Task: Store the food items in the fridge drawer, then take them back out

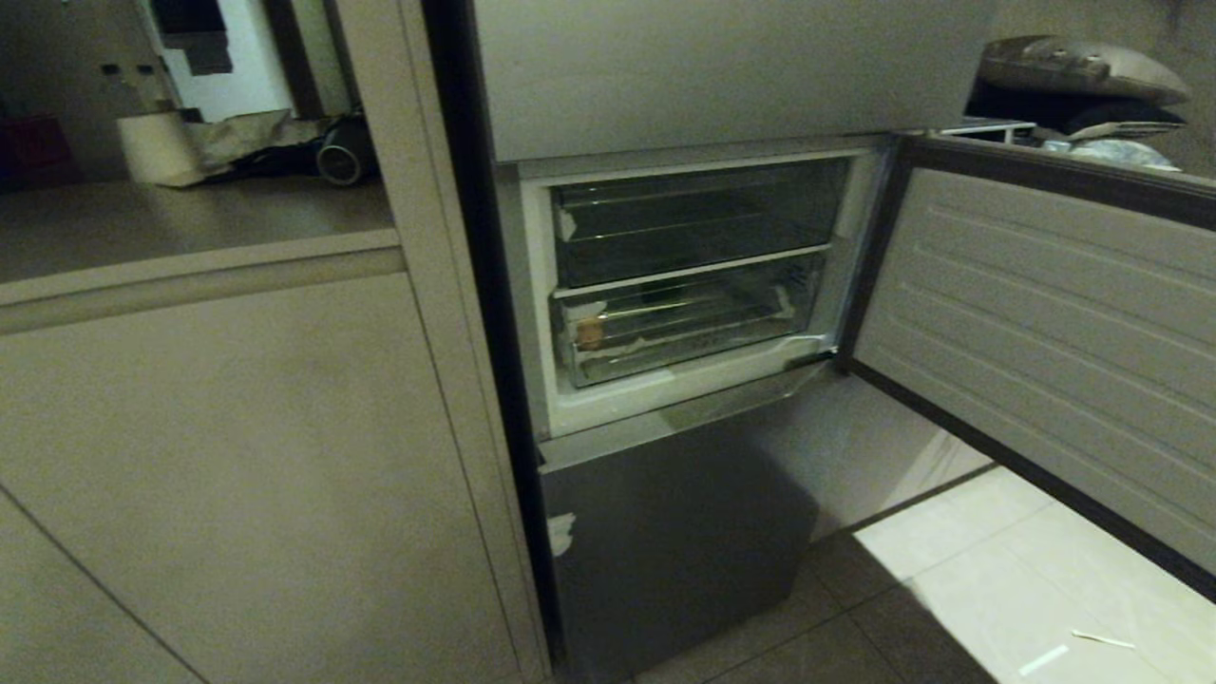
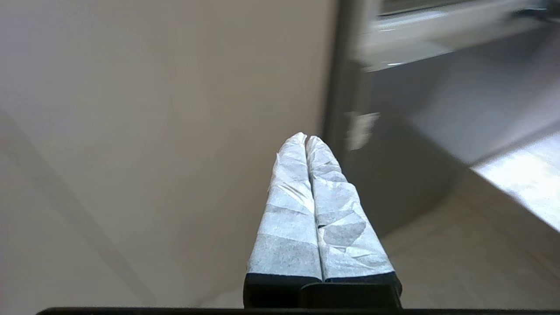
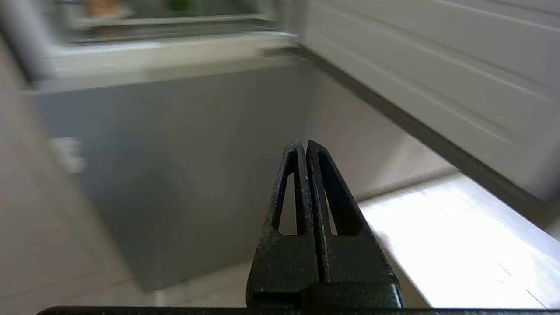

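Fridge drawer sits pushed in at the lower level of the open compartment, a clear bin with a tall front lip, under a shallower clear bin. A tan-orange lump lies at the drawer's left end, just behind the lip; in the right wrist view a blurred orange patch and a green patch show at the far edge, most likely the food items, though the green one cannot be made out from the head camera

Both arms hang low, out of the head view and well apart from the drawer. The left gripper has its white-wrapped fingers pressed together, holding nothing, and points toward the beige cabinet panel beside the fridge. The right gripper is likewise closed and empty — its black fingertips meet, aimed at the grey lower fridge door

The fridge door stands swung open to the right, its ribbed inner liner showing. Pale floor tiles catch a bright patch of light. A beige surface at the left carries a paper roll and clutter. A white sticker on the lower door bears nothing readable
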